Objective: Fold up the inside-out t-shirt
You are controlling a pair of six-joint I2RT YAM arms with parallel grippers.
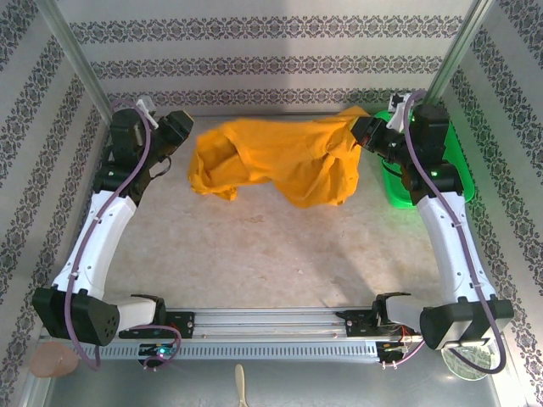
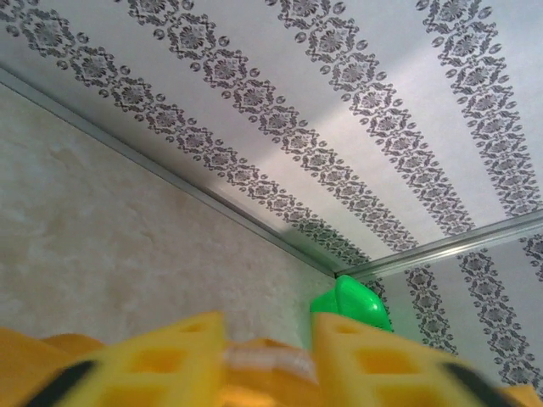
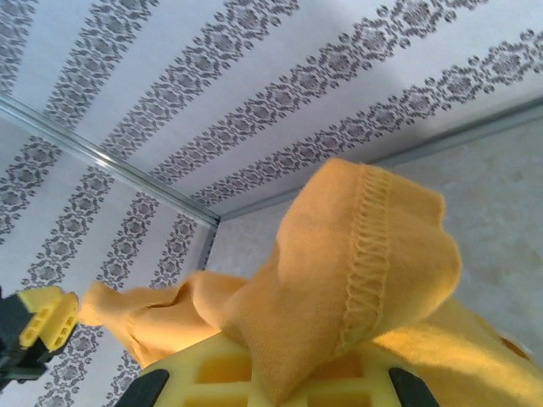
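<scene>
The inside-out t-shirt point(image 1: 288, 157), mustard-orange, hangs bunched in the air across the back of the table, its lower folds sagging toward the surface. My right gripper point(image 1: 363, 134) is shut on its right end. In the right wrist view a stitched hem of the t-shirt point(image 3: 373, 246) drapes over the right gripper point(image 3: 280, 369). My left gripper point(image 1: 187, 136) is at the shirt's left end. In the left wrist view the left gripper point(image 2: 269, 332) has its yellow fingers standing apart, with orange cloth point(image 2: 263, 386) and a white ribbed strip point(image 2: 263, 356) low in the gap.
A green plastic basket point(image 1: 462, 174) stands at the back right corner behind my right arm, and its rim point(image 2: 352, 305) peeks over the left fingers. Patterned walls close in the back and sides. A metal rail point(image 1: 271, 320) runs along the near edge.
</scene>
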